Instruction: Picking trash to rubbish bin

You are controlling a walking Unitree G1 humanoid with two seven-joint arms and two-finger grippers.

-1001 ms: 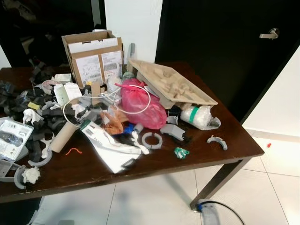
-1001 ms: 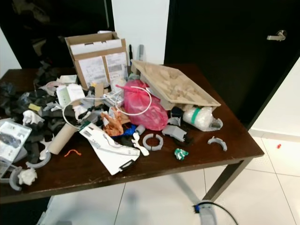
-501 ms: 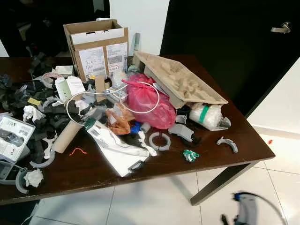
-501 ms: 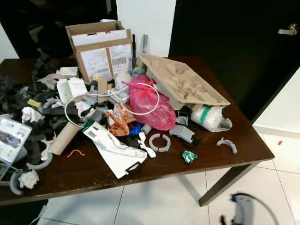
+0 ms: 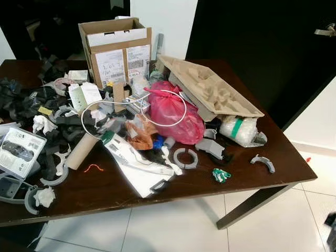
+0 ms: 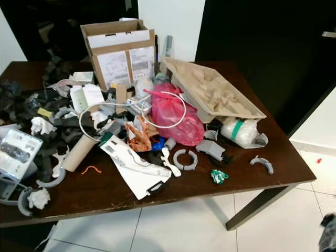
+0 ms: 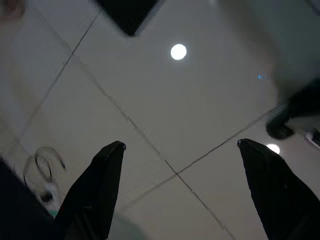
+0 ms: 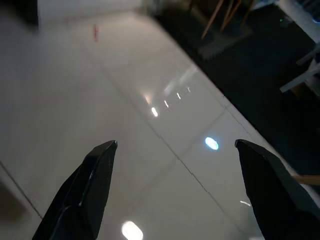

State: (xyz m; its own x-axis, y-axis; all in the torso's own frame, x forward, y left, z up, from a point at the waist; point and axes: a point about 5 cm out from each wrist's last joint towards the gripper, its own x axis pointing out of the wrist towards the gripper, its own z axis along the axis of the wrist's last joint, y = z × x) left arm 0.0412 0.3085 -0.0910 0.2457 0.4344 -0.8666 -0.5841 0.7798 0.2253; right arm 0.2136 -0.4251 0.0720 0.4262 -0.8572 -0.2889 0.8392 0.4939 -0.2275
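Note:
A dark wooden table (image 5: 121,195) is heaped with trash. A pink plastic bag (image 5: 176,113) lies in the middle, with a moulded pulp tray (image 5: 212,92) and a bubble-wrap roll (image 5: 239,130) to its right. In front lie grey plastic rings (image 5: 185,157), a green crumpled scrap (image 5: 220,175), a white booklet (image 5: 137,168) and a cardboard tube (image 5: 83,151). An open cardboard box (image 5: 116,50) stands at the back. My left gripper (image 7: 181,144) hangs open over the tiled floor, holding nothing. My right gripper (image 8: 176,144) is also open and empty above the floor.
Black foam pieces (image 5: 31,105), a blister pack (image 5: 18,152) and a crumpled tissue (image 5: 44,197) crowd the table's left side. A black door (image 5: 262,47) stands behind the right corner. White tiled floor (image 5: 178,226) runs before the table's front edge. A table leg (image 5: 252,202) slants at the right.
The camera has shifted, so the whole table sits further right and nearer in the picture. The arm's end seen low in the picture has slid to the bottom right corner.

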